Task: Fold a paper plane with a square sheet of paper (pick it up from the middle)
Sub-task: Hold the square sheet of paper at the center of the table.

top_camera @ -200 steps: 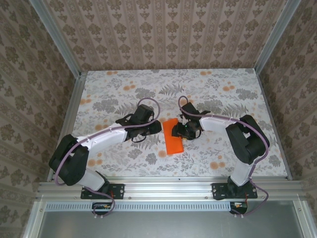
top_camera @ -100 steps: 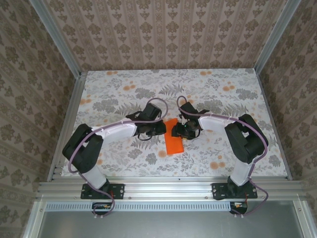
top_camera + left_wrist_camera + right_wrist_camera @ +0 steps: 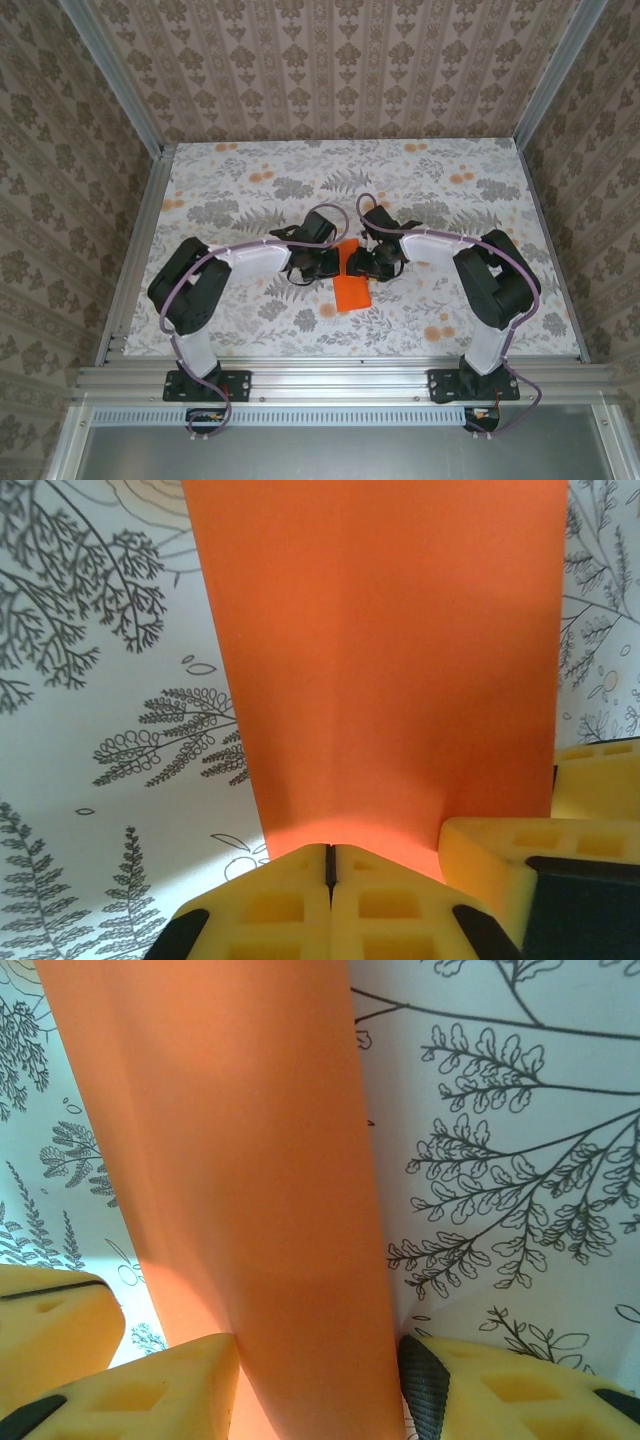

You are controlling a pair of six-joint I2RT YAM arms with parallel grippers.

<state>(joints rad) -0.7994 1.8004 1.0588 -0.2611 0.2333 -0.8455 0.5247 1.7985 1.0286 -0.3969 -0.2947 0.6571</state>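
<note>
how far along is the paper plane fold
Done: the square sheet of paper already looks folded into a narrow strip with a faint lengthwise crease. In hand: the left gripper is shut at its edge, and the right gripper straddles it. Left: no slanted nose or wing folds show yet.

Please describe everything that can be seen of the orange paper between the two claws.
The orange paper is thin, plain and bright, an oblong strip with a faint crease along its length. It lies slightly askew on the flowered table. About midway along it the left claw is shut near its left edge, in line with the crease. The right claw stands open astride it.
</note>
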